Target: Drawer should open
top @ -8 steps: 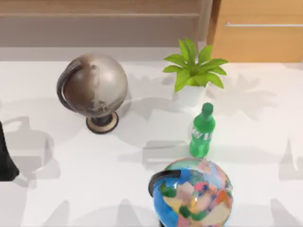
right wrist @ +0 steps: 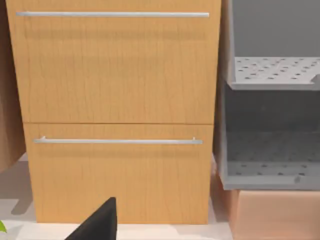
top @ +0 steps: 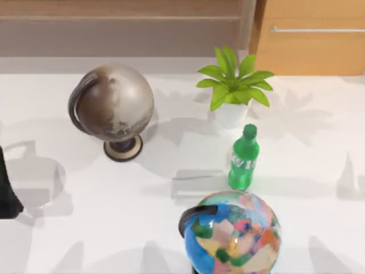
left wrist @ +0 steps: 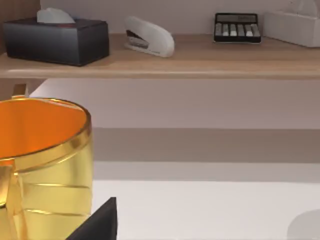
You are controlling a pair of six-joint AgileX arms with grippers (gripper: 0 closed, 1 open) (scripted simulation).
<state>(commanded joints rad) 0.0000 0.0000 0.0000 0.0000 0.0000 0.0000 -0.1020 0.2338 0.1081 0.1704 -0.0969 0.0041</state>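
The drawer (top: 311, 45) sits shut at the table's (top: 85, 228) far right edge, its silver handle (top: 316, 29) running across the front. The right wrist view faces 2 stacked fronts, each with a bar; the lower bar (right wrist: 117, 141) lies straight ahead. The left arm (top: 7, 191) rests at the left edge beside a gold cup (left wrist: 45, 165). I cannot tell either gripper's opening.

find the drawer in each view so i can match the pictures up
Top view: the drawer sits at the top right corner, behind the potted plant, shut.
Left wrist view: not in it.
Right wrist view: two stacked orange-brown fronts; which one the top view shows cannot be told.
Shared landmark: the thin silver bar handle, crossing the front in both the top and right wrist views.
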